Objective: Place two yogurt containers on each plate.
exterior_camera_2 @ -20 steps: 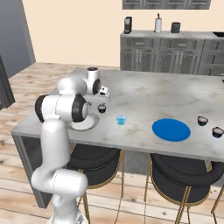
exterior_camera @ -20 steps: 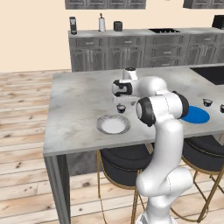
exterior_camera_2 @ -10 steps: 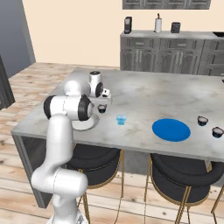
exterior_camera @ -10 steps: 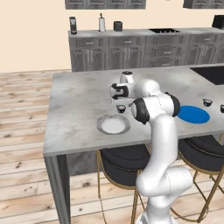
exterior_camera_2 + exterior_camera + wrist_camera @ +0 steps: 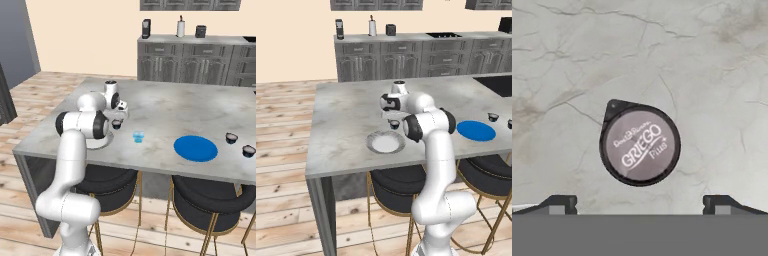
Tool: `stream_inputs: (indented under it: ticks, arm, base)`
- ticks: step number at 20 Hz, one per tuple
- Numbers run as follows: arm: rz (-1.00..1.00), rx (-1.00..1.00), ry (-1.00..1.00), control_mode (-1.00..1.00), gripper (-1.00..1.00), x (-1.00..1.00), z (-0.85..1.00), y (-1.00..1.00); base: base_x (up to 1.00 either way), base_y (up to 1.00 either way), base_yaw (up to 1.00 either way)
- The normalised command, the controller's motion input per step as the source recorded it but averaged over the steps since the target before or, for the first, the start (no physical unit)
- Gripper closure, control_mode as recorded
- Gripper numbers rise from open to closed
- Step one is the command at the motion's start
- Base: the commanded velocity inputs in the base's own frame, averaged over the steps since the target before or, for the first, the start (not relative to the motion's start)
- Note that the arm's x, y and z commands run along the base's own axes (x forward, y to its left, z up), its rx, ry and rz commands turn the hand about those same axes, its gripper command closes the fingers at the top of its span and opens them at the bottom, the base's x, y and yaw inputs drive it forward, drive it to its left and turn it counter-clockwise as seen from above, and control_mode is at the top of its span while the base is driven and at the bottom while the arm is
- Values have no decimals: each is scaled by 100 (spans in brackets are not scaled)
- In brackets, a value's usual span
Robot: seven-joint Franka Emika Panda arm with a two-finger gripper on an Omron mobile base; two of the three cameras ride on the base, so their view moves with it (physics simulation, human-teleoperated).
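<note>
The gripper hangs over a dark yogurt cup on the grey worktop, beside the white plate. Its fingers are spread wide, on both sides of the cup. The cup is probably light, stiff and a little slippery; hold its round side wall below the lid.

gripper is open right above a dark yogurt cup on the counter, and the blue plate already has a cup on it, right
Not quite: the blue plate has no cup on it, as the right base view shows. The rest holds: in the hand view the open gripper hangs above a dark yogurt cup on the counter.
</note>
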Motion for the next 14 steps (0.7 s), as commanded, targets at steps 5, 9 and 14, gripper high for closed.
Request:
stream_inputs:
  ticks: [5, 9, 14]
  arm:
    - [-2, 0, 3, -100, -100, 0, -21, 0]
    - [-3, -3, 5, -100, -100, 0, -46, 0]
    - [0, 0, 0, -100, -100, 11, -31, 0]
  base:
    - [0, 0, 0]
    - [0, 0, 0]
    - [0, 0, 0]
